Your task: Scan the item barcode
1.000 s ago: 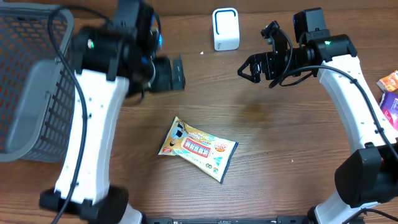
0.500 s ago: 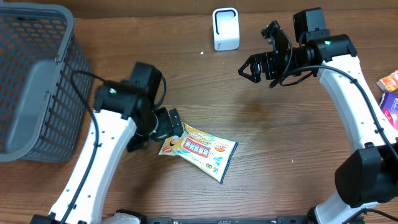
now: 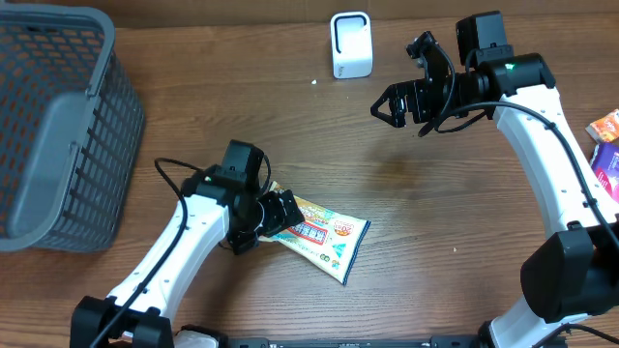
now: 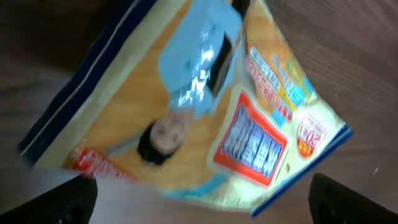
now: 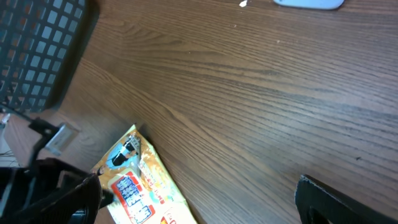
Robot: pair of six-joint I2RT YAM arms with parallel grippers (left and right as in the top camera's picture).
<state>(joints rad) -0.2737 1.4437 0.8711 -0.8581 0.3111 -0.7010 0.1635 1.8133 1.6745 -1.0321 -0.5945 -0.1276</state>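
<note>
The item is a flat yellow and orange snack packet (image 3: 324, 235) lying face up on the wooden table; no barcode shows on it. My left gripper (image 3: 276, 215) is down at the packet's left end, open. In the left wrist view the packet (image 4: 205, 106) fills the frame, and both black fingertips (image 4: 68, 202) stand wide apart on either side of its near edge, with the gripper (image 4: 202, 208) not touching it. My right gripper (image 3: 387, 104) hangs open above the table at the upper right, holding nothing; its own view shows the packet (image 5: 140, 186) far below.
A white scanner (image 3: 350, 44) stands at the back centre. A grey plastic basket (image 3: 58, 126) takes up the far left. Two small packets (image 3: 604, 126) lie at the right edge. Bare wood lies between the packet and the scanner.
My left arm has swung from high near the basket down and right to the packet's left end, jaws still open. The right arm and the packet have not moved.
</note>
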